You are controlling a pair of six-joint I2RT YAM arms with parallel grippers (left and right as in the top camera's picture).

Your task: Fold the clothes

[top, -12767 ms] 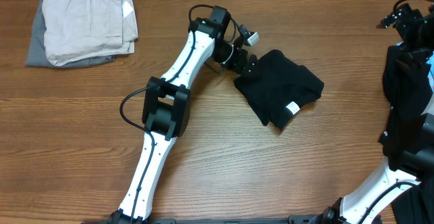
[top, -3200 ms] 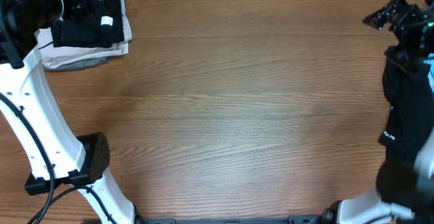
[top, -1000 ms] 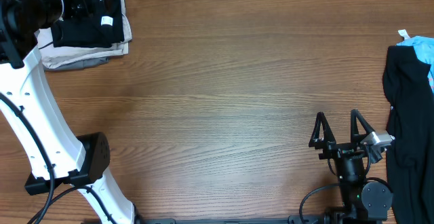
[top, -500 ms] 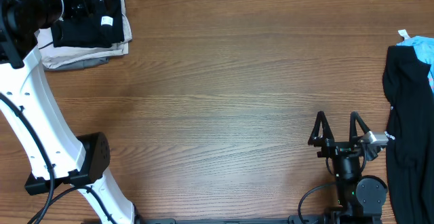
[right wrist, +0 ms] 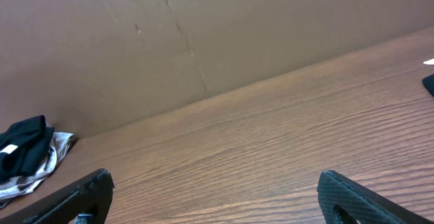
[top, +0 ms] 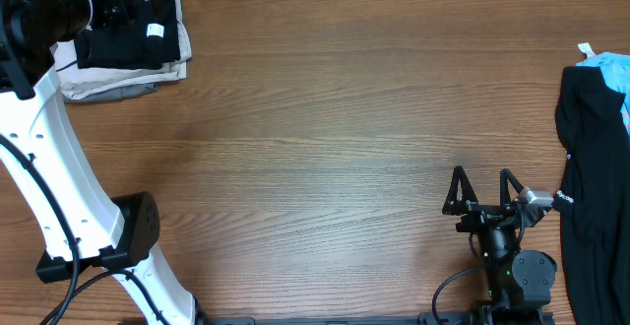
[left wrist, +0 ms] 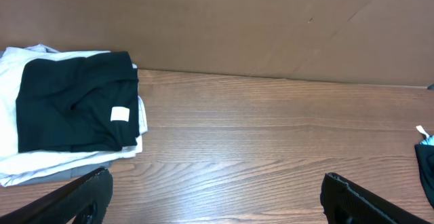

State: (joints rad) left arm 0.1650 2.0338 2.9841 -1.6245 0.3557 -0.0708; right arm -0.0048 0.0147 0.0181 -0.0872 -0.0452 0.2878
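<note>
The folded black T-shirt with its white tag lies on the cream and grey stack at the far left corner; it also shows in the left wrist view. My left gripper is open and empty, high above the stack; in the overhead view it merges with the dark shirt. My right gripper is open and empty low over the front right of the table, and open in its wrist view. An unfolded black garment hangs along the right edge.
A light blue cloth lies at the far right beside the black garment. A brown cardboard wall runs behind the table. The stack shows far off in the right wrist view. The left arm's white links stand at the left.
The black T-shirt went from mid-table onto the stack. The right arm drew back from the far right corner to the front; in the last second its gripper drifted slightly left. The left arm is still.
</note>
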